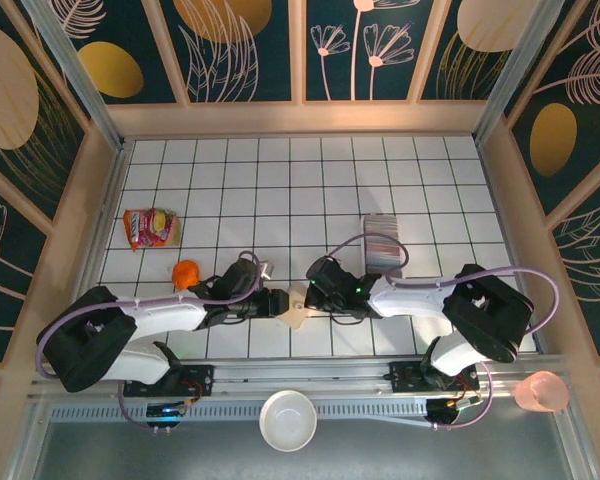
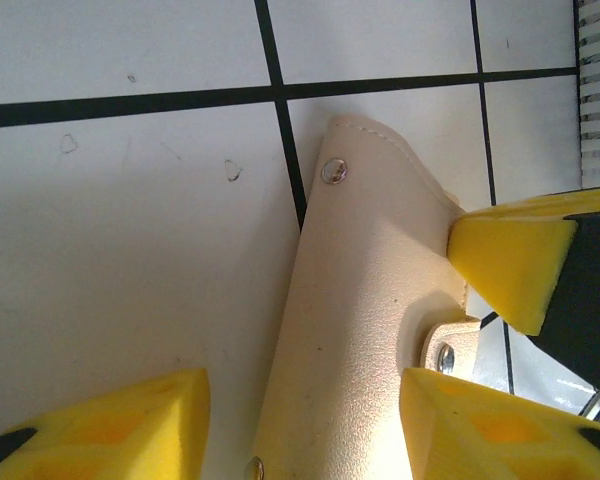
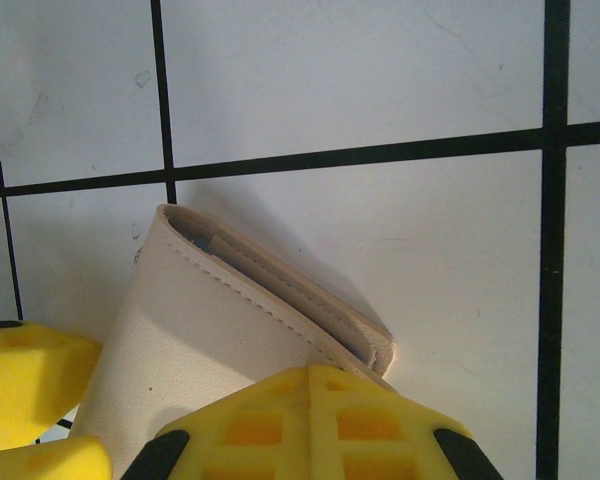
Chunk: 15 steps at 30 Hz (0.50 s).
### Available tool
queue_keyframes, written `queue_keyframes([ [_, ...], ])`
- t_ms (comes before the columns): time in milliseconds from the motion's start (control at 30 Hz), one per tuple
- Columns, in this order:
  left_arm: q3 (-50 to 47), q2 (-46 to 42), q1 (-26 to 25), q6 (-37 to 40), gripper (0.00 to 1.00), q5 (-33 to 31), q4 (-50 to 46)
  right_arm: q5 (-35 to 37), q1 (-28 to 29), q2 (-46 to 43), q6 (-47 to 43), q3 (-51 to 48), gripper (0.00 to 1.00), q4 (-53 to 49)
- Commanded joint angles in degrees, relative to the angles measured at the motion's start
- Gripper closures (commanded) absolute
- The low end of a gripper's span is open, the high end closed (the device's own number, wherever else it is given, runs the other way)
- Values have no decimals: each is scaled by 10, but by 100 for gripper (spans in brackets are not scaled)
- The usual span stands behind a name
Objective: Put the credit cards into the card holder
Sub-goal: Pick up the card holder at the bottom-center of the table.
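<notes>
1. Top external: the card holder (image 1: 296,312) lies near the front edge of the table (image 1: 230,180). The left gripper (image 1: 276,302) and the right gripper (image 1: 316,296) meet over it from either side. The credit cards (image 1: 382,240) stand in a packed row well apart, behind the right arm, and none looks loaded yet. The step in hand seems to be getting the holder open. That is best done with one gripper anchoring the body while the other catches the flap by its snap and peels it back gently, low over the table, so the holder neither twists nor slips free
2. Left wrist: the left gripper's (image 2: 302,385) jaws are spread wide and the holder (image 2: 365,280) runs up between its yellow pads (image 2: 120,425). The left pad is clear of the holder. The right pad sits by the snap tab (image 2: 445,352), and I cannot tell whether it touches. This gripper grips nothing. One finger (image 2: 505,255) of the right gripper presses the holder's far edge
3. Right wrist: the right gripper's (image 3: 195,370) jaws are drawn in with a pad on each side of the holder (image 3: 200,320). They appear to pinch it, its open edge tilted slightly off the table
</notes>
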Motion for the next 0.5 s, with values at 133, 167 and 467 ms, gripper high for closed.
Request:
queue_keyframes([
  [133, 16, 23, -45, -36, 54, 79, 96, 26, 15, 7, 25, -28, 100, -36],
  [167, 18, 25, -49, -37, 55, 83, 101, 28, 16, 6, 27, -28, 100, -37],
  [467, 30, 27, -57, -48, 68, 60, 98, 49, 23, -20, 39, -40, 100, -33],
])
